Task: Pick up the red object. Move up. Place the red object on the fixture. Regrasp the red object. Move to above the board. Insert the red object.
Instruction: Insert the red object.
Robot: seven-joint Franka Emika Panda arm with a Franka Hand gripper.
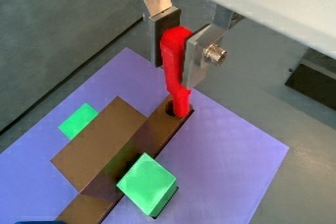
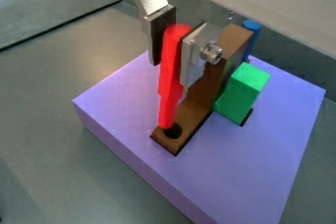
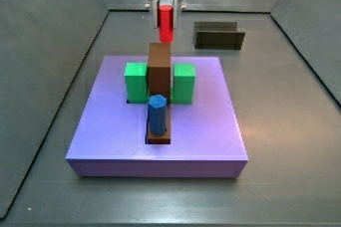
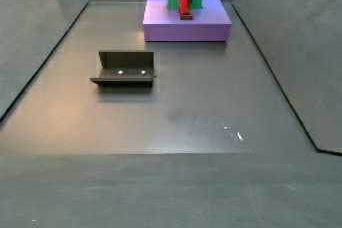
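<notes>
Red and upright, the red object [image 2: 170,76] hangs with its lower tip just above a dark hole at the end of the brown bar [image 2: 207,92] on the board [image 2: 125,120], its upper part clamped between the silver fingers [image 1: 199,56] of the hand [image 1: 180,41]. In a side view the hand [image 3: 166,0] hangs at top centre over the board's far edge, beyond the green blocks [image 3: 136,82] and the blue peg [image 3: 158,113]. Well apart on the grey floor, the fixture [image 4: 124,69] sits left of centre in a side view.
</notes>
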